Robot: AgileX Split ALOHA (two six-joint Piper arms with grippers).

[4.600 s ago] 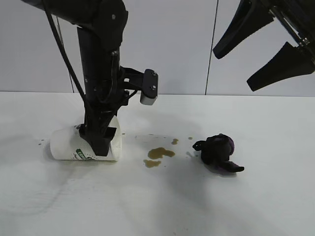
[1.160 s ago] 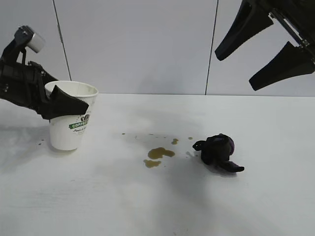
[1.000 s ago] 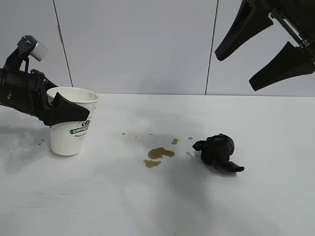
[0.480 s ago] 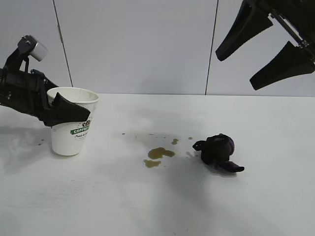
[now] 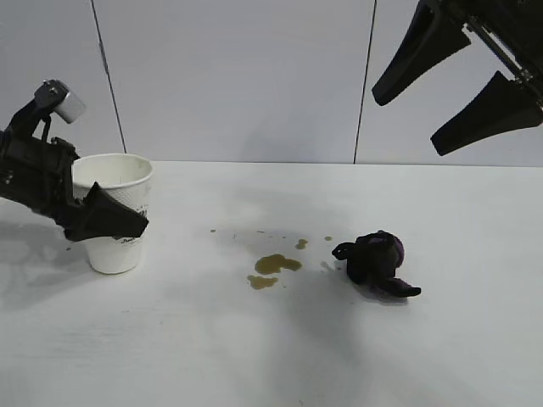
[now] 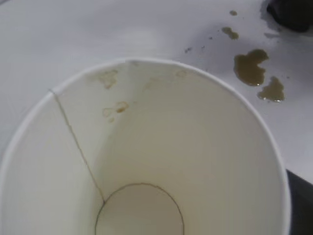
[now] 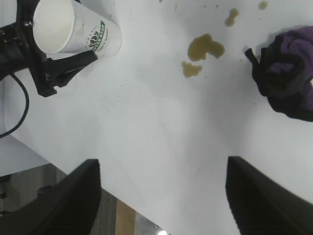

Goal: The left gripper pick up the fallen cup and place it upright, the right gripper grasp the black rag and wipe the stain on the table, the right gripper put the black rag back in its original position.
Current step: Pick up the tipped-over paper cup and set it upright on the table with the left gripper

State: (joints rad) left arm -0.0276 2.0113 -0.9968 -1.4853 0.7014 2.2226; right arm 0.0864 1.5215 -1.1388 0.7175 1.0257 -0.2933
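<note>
The white cup (image 5: 110, 182) stands upright on the table (image 5: 254, 356) at the far left. My left gripper (image 5: 102, 216) is shut on it, one finger across its front. The left wrist view looks straight down into the cup (image 6: 142, 161). My right gripper (image 5: 462, 89) hangs open and empty high at the upper right, above and beyond the black rag (image 5: 373, 259). The rag lies right of the yellowish-brown stain (image 5: 276, 264). The right wrist view shows the cup (image 7: 73, 29), the stain (image 7: 205, 47) and the rag (image 7: 288, 83) from above.
A grey panelled wall (image 5: 254, 76) runs along the table's far edge. In the right wrist view, the table's edge and the floor below (image 7: 29, 166) show at the lower left. Tiny droplets (image 5: 301, 244) lie just beyond the stain.
The left gripper has sunk lower and shifted slightly left with the cup; its front finger now covers the logo. The right gripper, rag and stain have not moved.
</note>
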